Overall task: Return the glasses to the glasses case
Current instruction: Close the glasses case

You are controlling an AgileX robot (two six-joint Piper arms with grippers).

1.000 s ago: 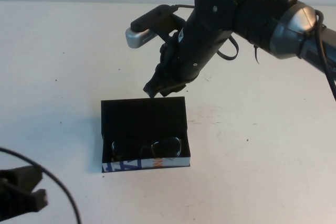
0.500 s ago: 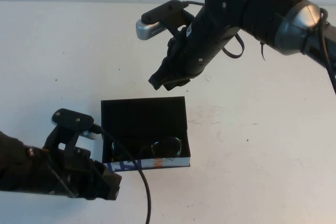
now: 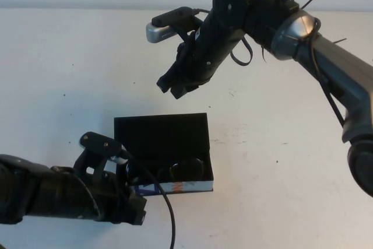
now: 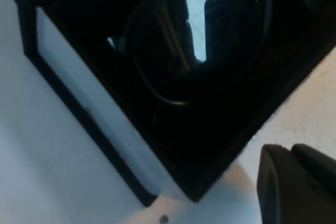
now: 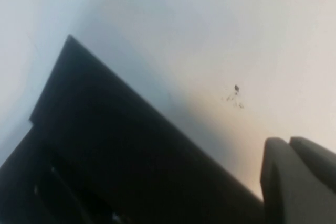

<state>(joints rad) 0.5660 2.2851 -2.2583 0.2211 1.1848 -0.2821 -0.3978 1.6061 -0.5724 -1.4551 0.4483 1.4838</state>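
While I look down from the high camera, my left gripper [image 3: 131,211] sits low at the near-left corner of the glasses case [image 3: 163,135]; its fingers look closed together with nothing between them. On the white table [image 3: 280,161] the case lies open, and the glasses [image 3: 172,171] rest inside along its patterned front edge, lenses catching light. Beyond the case and raised clear of it, my right gripper [image 3: 173,87] hangs empty, fingers pressed together.
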